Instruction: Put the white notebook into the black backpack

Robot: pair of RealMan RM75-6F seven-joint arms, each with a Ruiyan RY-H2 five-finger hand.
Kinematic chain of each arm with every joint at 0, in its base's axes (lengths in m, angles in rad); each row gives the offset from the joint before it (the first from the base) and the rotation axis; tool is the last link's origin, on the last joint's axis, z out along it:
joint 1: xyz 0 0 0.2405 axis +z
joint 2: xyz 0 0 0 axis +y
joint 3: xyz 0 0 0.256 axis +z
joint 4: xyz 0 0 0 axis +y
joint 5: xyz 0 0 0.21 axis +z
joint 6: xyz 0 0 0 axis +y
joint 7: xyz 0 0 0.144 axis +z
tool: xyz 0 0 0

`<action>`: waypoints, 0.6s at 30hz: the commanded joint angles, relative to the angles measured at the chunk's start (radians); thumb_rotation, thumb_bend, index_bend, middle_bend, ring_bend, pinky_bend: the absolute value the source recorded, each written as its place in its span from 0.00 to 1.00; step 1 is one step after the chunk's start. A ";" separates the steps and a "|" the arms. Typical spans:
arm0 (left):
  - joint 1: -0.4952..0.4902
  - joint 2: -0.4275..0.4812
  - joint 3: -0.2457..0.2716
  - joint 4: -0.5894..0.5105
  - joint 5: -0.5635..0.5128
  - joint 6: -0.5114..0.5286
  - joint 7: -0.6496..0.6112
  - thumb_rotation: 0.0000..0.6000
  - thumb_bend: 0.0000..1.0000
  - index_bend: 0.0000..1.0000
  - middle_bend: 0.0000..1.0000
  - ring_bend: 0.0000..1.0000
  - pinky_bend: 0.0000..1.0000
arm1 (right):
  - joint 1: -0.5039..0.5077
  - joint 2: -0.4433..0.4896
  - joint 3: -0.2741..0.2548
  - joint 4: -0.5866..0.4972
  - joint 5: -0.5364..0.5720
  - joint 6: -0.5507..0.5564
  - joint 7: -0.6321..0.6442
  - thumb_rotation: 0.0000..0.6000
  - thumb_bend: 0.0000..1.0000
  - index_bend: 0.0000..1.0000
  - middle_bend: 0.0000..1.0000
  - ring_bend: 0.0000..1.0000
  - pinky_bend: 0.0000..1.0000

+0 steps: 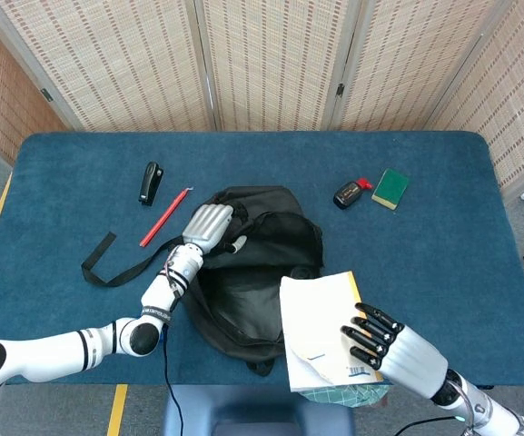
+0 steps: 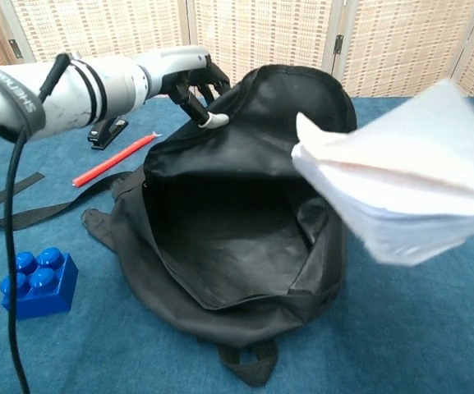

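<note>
The black backpack (image 1: 262, 259) (image 2: 237, 222) lies in the middle of the blue table with its mouth wide open toward the front edge. My left hand (image 1: 205, 224) (image 2: 183, 75) grips the top flap near the zipper pull and holds it lifted. My right hand (image 1: 390, 350) holds the white notebook (image 1: 321, 336) (image 2: 401, 193) by its right edge, at the table's front edge, just right of the bag's opening. In the chest view the notebook hangs in the air beside the opening, its pages fanning; the right hand is barely visible there.
A red pencil (image 1: 163, 218) and a black stapler (image 1: 150, 183) lie at the back left. A black strap (image 1: 107, 259) trails left of the bag. A blue brick (image 2: 35, 281) sits front left. A small black-and-red device (image 1: 349, 193) and a green block (image 1: 390, 188) lie back right.
</note>
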 commanded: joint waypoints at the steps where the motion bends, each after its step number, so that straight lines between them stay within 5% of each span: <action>1: -0.047 0.003 -0.014 0.037 -0.097 -0.010 0.037 1.00 0.47 0.58 0.35 0.33 0.07 | 0.027 -0.037 -0.011 0.013 -0.009 -0.058 0.029 1.00 0.37 0.76 0.46 0.41 0.31; 8: -0.072 0.023 -0.010 0.040 -0.172 -0.015 0.034 1.00 0.47 0.57 0.35 0.32 0.07 | 0.093 -0.158 0.000 0.110 0.019 -0.179 0.088 1.00 0.37 0.76 0.46 0.42 0.32; 18: -0.077 0.048 0.018 0.011 -0.180 -0.014 0.006 1.00 0.47 0.57 0.35 0.32 0.06 | 0.200 -0.413 0.046 0.416 0.060 -0.220 0.198 1.00 0.37 0.76 0.47 0.43 0.35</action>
